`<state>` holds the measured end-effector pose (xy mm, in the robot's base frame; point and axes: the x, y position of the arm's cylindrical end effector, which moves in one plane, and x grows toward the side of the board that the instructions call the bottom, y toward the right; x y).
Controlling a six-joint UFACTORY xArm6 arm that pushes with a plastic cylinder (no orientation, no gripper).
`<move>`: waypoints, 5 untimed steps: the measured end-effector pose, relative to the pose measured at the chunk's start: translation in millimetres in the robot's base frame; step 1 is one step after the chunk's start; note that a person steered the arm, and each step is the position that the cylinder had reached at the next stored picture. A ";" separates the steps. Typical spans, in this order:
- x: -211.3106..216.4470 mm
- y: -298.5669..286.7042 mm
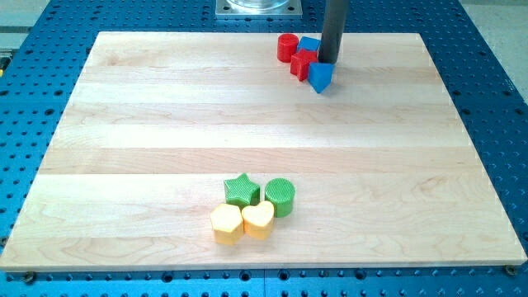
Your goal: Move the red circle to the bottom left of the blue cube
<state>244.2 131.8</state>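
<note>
Hiding part of blue cube (309,44): my tip (328,63).

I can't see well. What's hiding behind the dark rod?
Behind my tip, the blue cube peeks out at the view's left. Its right part is covered by the rod, so anything else there stays hidden.

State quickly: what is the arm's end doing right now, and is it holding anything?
My tip: a bare rod, holding nothing, at the top cluster, between the blue cube and the blue block.

A pale wooden board (165,107) lies on a blue perforated metal table (33,115), evenly lit.
</note>
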 end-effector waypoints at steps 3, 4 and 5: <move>15.2 -115.9; -31.9 -75.3; -21.9 -137.4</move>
<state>222.3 -5.6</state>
